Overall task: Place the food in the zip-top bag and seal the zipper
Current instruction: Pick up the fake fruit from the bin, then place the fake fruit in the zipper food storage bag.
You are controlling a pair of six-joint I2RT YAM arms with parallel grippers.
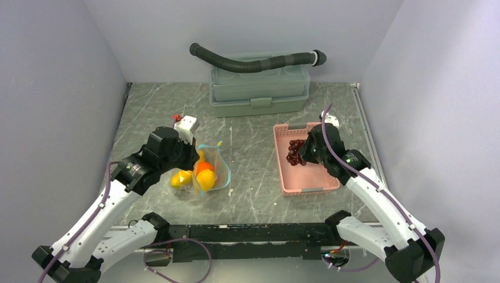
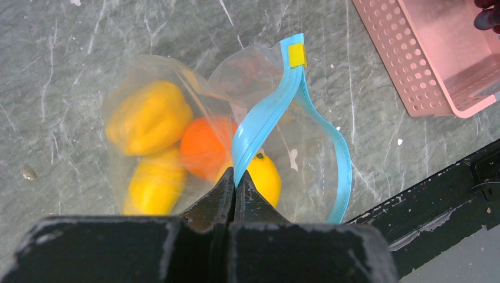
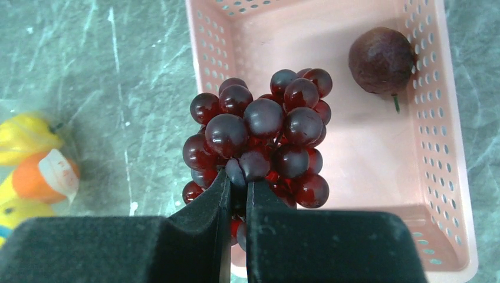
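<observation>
Left gripper (image 2: 234, 177) is pinched shut on the zipper (image 2: 265, 112), holding one side of that teal-blue strip right at the fingertips. The strip runs up from there to a little yellow tab (image 2: 296, 54), and the other side curves away in a loop, so the mouth of the zip-top bag (image 2: 306, 147) is gaping open. The bag lies on the grey marbled table (image 1: 253, 135), left of centre.

Inside it, blurry through the plastic, are two yellow pieces (image 2: 150, 117), one above the other in the left wrist view, with the orange ball (image 2: 203, 146) tucked against them. One lemon (image 2: 264, 177) sits just beside the fingers near the mouth and looks sharper than the rest.

Right gripper (image 3: 237, 183) is clamped on the grape bunch (image 3: 259, 141), fingers nearly together and biting into the bottom of the cluster. The bunch hangs over the left side of the pink basket (image 3: 448, 147), overlapping its left wall in the wrist view. I can't tell whether it's touching the basket. Only other thing in the basket is a dark round fruit (image 3: 381, 60) with a short stem, over by the far right wall. The basket sits well apart from the bag, on the right half of the table.

At the back there's a grey-green lidded box (image 1: 259, 88) with a dark ribbed hose (image 1: 253, 61) lying across the top.
</observation>
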